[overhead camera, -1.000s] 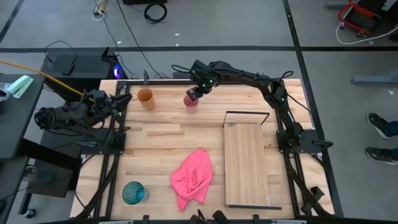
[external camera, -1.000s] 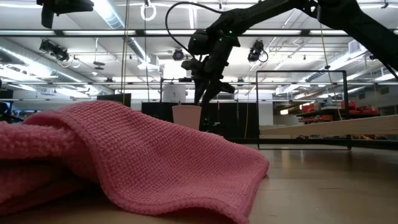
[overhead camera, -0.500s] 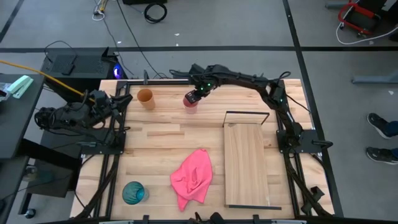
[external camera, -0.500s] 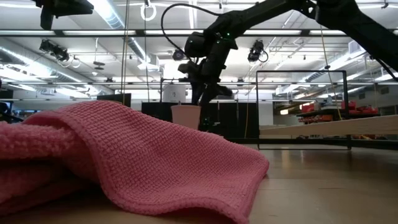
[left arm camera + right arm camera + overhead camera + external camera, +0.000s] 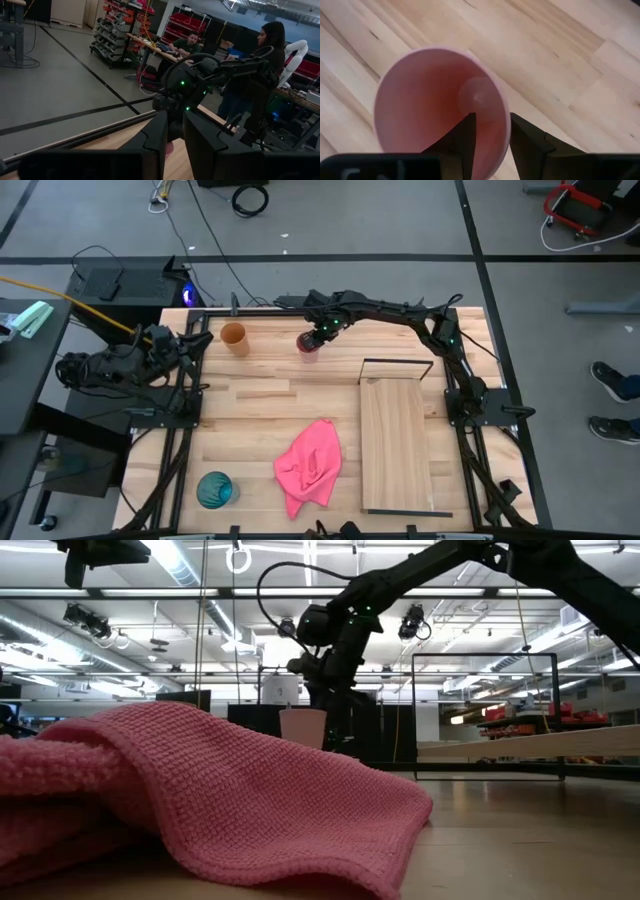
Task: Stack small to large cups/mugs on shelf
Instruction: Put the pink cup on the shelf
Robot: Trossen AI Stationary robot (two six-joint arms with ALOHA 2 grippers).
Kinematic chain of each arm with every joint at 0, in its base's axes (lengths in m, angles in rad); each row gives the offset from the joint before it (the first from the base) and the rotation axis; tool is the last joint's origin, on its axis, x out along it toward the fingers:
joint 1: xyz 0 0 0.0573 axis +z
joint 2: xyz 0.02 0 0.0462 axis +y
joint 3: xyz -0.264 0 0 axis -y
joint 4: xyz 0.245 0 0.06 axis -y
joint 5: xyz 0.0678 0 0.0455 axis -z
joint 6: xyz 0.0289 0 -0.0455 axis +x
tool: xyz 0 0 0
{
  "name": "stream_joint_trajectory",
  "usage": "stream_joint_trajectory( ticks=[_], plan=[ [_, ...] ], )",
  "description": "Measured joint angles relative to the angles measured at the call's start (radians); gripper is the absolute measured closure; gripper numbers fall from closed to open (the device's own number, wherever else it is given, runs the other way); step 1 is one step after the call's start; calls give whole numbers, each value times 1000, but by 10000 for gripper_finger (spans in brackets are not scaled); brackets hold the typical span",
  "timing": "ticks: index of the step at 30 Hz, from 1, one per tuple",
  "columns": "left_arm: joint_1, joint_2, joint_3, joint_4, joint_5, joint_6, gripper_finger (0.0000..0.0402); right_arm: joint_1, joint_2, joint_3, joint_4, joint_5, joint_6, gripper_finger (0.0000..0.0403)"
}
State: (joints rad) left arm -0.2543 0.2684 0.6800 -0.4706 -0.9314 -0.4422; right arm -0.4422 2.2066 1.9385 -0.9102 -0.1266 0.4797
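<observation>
The pink cup (image 5: 307,346) stands upright on its base at the table's far middle. It also shows in the low view (image 5: 303,727) and the right wrist view (image 5: 440,105). My right gripper (image 5: 319,334) is open above it, pointing down, with one finger inside the cup and one outside. The orange-brown cup (image 5: 234,337) stands to the left of the pink one. The teal cup (image 5: 215,490) stands near the front left. The shelf board (image 5: 397,445) lies at the right, its wire frame (image 5: 397,363) at the far end. My left gripper (image 5: 175,135) waits at the table's left edge, open by a narrow gap. My right gripper comes from above, pointing down, and straddles the pink cup's wall at its rim (image 5: 504,120). One finger (image 5: 465,142) is inside the cup and the other (image 5: 530,145) outside. I cannot tell whether either finger touches the wall. The cup stands upright on the table.
A crumpled pink cloth (image 5: 310,465) lies at the front middle and fills the near part of the low view (image 5: 200,800). Bare tabletop (image 5: 280,395) lies between the cups and the shelf. People show in the room beyond (image 5: 260,75).
My right gripper has come down over the pink cup, its fingers now straddling the rim. The cup stays upright on the table.
</observation>
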Motion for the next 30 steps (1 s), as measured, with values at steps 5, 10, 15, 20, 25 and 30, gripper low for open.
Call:
stream_joint_trajectory(
  ticks=[5, 10, 15, 20, 25, 30],
  plan=[
    [0, 0, 0, 0, 0, 0, 332, -1, 0, 10, 9, 0, 0, 286],
    [0, 0, 0, 0, 0, 1, 329, -8, 0, 10, 5, 0, 0, 288],
    [0, 0, 0, 0, 0, 1, 335, -15, 0, 10, 5, 4, -1, 296],
    [0, 0, 0, 0, 0, 0, 340, -16, 0, 10, 4, 16, -3, 311],
    [0, 0, 0, 0, 0, 0, 338, -15, 0, 10, 5, 30, -11, 328],
    [0, 0, 0, 0, 0, 0, 342, -16, 0, 10, 6, 30, -11, 343]
  ],
)
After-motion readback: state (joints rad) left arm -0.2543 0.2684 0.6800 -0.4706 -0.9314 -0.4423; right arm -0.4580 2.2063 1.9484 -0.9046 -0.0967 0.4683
